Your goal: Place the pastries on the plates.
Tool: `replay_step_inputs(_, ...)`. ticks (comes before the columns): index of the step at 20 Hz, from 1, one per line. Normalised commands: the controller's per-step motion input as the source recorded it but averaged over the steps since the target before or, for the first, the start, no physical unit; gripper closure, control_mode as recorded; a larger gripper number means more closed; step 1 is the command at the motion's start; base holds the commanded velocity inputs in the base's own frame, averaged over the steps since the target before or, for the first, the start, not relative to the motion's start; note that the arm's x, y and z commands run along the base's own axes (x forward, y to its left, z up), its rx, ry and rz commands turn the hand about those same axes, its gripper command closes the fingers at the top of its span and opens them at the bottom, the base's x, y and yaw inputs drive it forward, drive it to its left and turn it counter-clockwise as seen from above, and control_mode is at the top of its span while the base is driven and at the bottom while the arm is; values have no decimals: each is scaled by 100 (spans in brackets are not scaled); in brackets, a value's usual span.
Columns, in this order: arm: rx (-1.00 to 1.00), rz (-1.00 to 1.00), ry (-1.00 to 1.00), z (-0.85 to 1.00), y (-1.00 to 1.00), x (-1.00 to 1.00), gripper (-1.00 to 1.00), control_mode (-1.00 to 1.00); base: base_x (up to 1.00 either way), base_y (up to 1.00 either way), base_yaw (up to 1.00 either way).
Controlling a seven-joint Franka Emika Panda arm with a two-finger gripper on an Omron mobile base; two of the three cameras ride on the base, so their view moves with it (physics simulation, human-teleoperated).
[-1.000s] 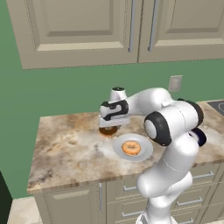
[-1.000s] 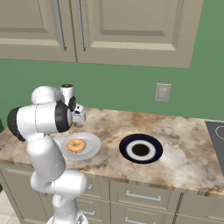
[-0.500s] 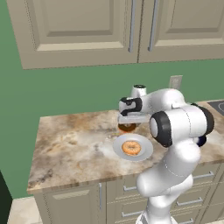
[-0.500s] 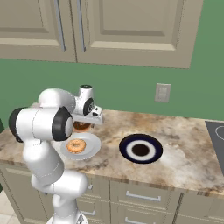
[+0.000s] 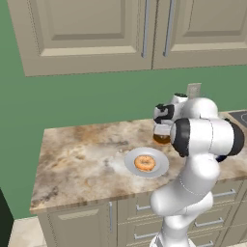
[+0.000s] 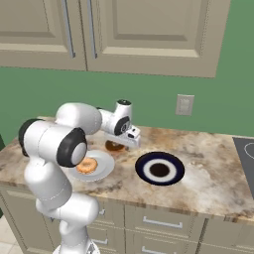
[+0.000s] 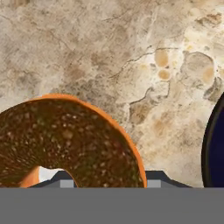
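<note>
1. The chocolate donut (image 7: 65, 140) is a small ring with dark brown icing on top and an orange rim around it. It has little pale specks on the icing.
2. The jaws (image 6: 120, 144) hang above the surface (image 5: 77, 159) near its back edge, between the two plates. The chocolate donut (image 6: 115, 146) sits right under the hand and looks to be in the jaws, up off the surface. How tight the jaws press on it, I cannot tell, because the donut hides them.
3. The orange donut (image 5: 144, 163) is a small light orange ring. It lies in the middle of the white plate (image 5: 131, 166), close to the front edge of the surface.
4. The blue plate (image 6: 146, 161) is dark navy with a pale ring inside it and a dark middle. It lies just beside the jaws, on the side away from the white plate. In the hand view its dark rim (image 7: 214, 148) shows at the right side.
5. The two plates are near each other but do not touch.
6. There is bare stone at the far left end of the surface, past the white plate.
7. A green wall (image 5: 87, 101) stands behind the back edge, with cupboards (image 5: 96, 34) above it.
</note>
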Motion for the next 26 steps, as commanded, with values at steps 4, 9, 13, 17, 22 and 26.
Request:
replay_step_inputs(4, 3, -21, 3, -1, -100, -31, 100, -100, 0, 0, 0)
replay_step_inputs(9, 0, -16, 12, 0, -100, -14, 100, -100, 0, 0, 0)
replay_step_inputs(13, 0, -12, 11, -1, -90, 3, 100, -100, 0, 0, 0)
replay_step_inputs(17, 0, -4, 6, -7, -41, 3, 100, -100, 0, 0, 0)
replay_step_inputs(22, 3, 0, 1, -28, -39, -7, 100, -100, 0, 0, 0)
replay_step_inputs(26, 2, 0, 0, -41, -33, -6, 100, -100, 0, 0, 0)
